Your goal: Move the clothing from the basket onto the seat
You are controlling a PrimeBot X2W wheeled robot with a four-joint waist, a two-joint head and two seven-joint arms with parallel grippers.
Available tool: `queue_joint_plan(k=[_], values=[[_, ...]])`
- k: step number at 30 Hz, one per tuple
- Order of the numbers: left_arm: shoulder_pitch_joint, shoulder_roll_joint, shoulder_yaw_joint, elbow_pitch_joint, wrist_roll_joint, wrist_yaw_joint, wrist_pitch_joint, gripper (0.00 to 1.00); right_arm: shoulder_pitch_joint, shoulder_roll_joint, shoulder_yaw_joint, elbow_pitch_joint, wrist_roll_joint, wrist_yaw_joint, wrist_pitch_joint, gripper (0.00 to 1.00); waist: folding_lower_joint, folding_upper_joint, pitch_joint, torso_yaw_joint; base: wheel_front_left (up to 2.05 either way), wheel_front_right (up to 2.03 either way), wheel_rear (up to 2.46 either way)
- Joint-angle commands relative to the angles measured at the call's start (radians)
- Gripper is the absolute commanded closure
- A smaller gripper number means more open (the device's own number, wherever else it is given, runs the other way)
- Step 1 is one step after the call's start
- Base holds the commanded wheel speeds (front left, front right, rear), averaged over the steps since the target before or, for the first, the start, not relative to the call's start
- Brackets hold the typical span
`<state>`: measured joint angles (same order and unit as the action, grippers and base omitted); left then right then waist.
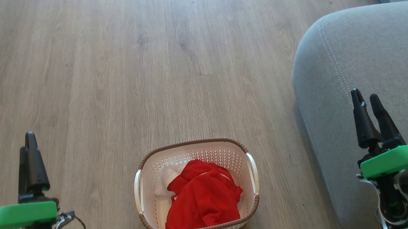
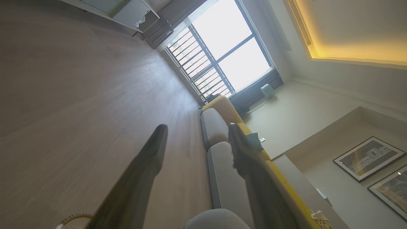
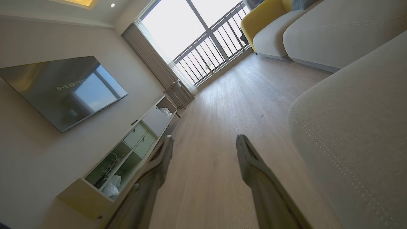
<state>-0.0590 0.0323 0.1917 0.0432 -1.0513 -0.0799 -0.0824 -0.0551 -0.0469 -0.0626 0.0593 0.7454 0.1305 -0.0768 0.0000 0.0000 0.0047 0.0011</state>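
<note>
Sitting heaped in basket (image 1: 192, 143), clothing (image 1: 203, 200) untouched; none on seat (image 1: 372, 55) to its right. Left gripper (image 1: 27, 142), right gripper (image 1: 364, 94) hover either side, fingers spread, holding nothing. Whole transfer seemingly left

Greyish-brown wood-look plank floor (image 1: 145, 60) across the left and middle of the head view, boards running up the frame. In the right wrist view there's a big flat TV (image 3: 60, 89) on the wall at the left, and below it a long low cabinet (image 3: 127, 149) with open shelves, stuff inside too small to make out. Bright window (image 3: 178, 25) at top centre, barred railing (image 3: 216, 47), curtain (image 3: 152, 57) just left of it. Left wrist view: two framed pictures (image 2: 369, 157) lower right, warm strip light (image 2: 349, 51) upper right.
</note>
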Motion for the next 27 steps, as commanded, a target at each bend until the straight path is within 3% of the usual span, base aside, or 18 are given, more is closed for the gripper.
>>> queue_joint_plan(k=[1, 12, 27], values=[[-0.044, 0.012, 0.012, -0.056, 0.035, 0.008, -0.010, 0.00, -0.059, -0.004, 0.016, -0.049, -0.035, 0.000, -0.013, 0.00, 0.0000, 0.0000, 0.001, 0.000, 0.00, 0.00, 0.00], [-0.037, 0.013, -0.110, -0.170, 0.277, 0.115, -0.042, 0.00, -0.074, -0.004, 0.061, -0.087, -0.243, 0.000, -0.046, 0.00, 0.0000, 0.0000, 0.006, 0.002, 0.00, 0.00, 0.00], [-0.034, 0.014, -0.277, -0.222, 0.605, 0.212, -0.083, 0.00, -0.083, -0.004, 0.100, -0.139, -0.472, 0.000, -0.087, 0.00, 0.0000, 0.0000, 0.008, 0.001, 0.00, 0.00, 0.00]])
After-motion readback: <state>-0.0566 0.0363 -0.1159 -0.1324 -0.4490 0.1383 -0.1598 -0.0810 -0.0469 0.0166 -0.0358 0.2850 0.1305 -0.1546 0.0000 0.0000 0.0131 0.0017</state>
